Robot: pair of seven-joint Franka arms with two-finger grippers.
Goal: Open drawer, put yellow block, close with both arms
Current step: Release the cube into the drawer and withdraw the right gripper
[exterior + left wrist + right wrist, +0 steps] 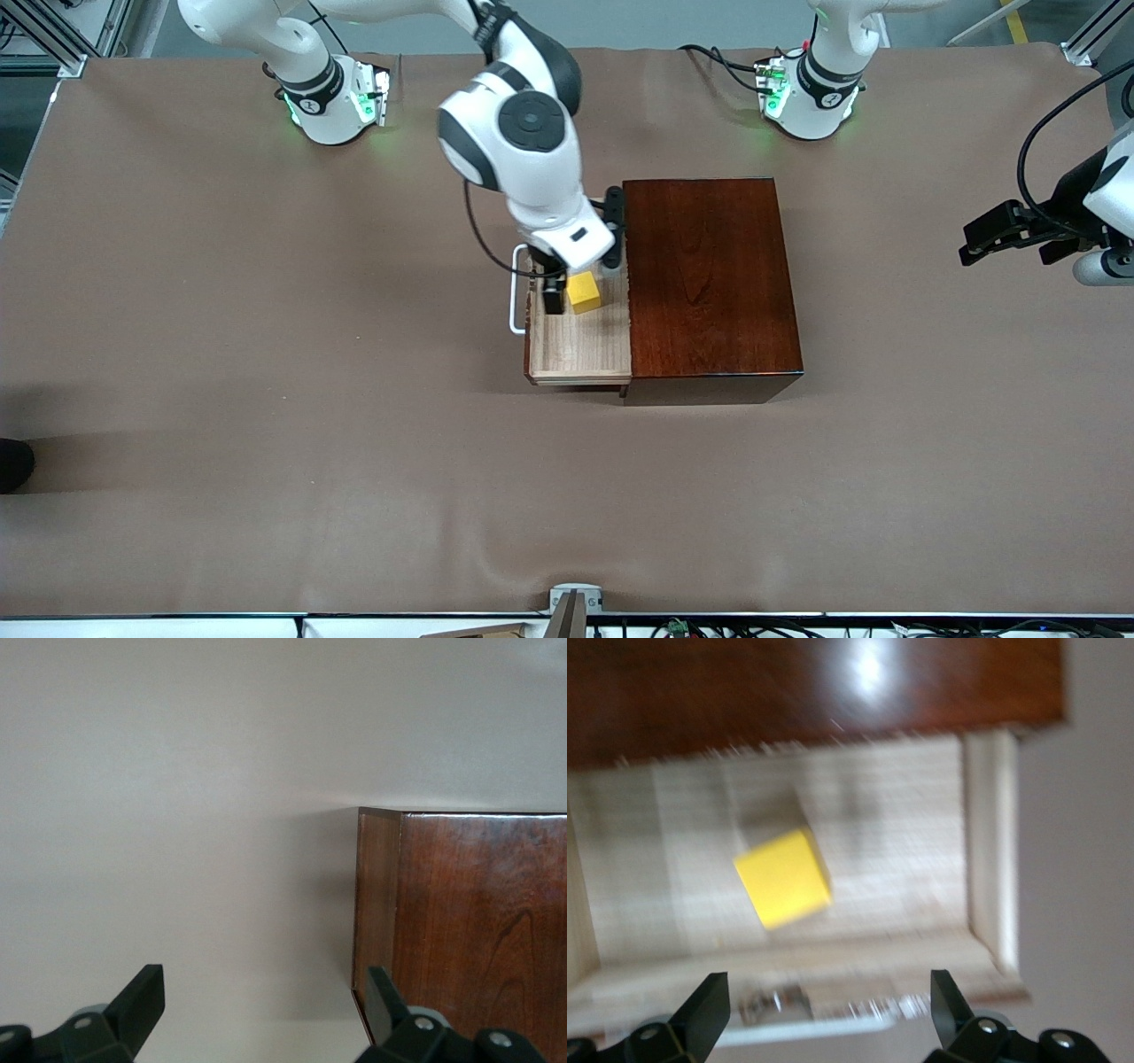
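Right hand (578, 282) spread wide, empty, over the pulled-out drawer (580, 341). Yellow block (584, 291) apparently resting free on the tray floor beneath it. White handle (516, 290) faces the right arm's end. Left hand (1010, 237) open, empty, waiting past the wooden box (709, 279) over the worktop (266, 399).

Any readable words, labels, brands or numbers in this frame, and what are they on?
None can be read.
Small dark mark on each arm's base collar: too small to read.
The wooden box, drawer and yellow block: no lettering.
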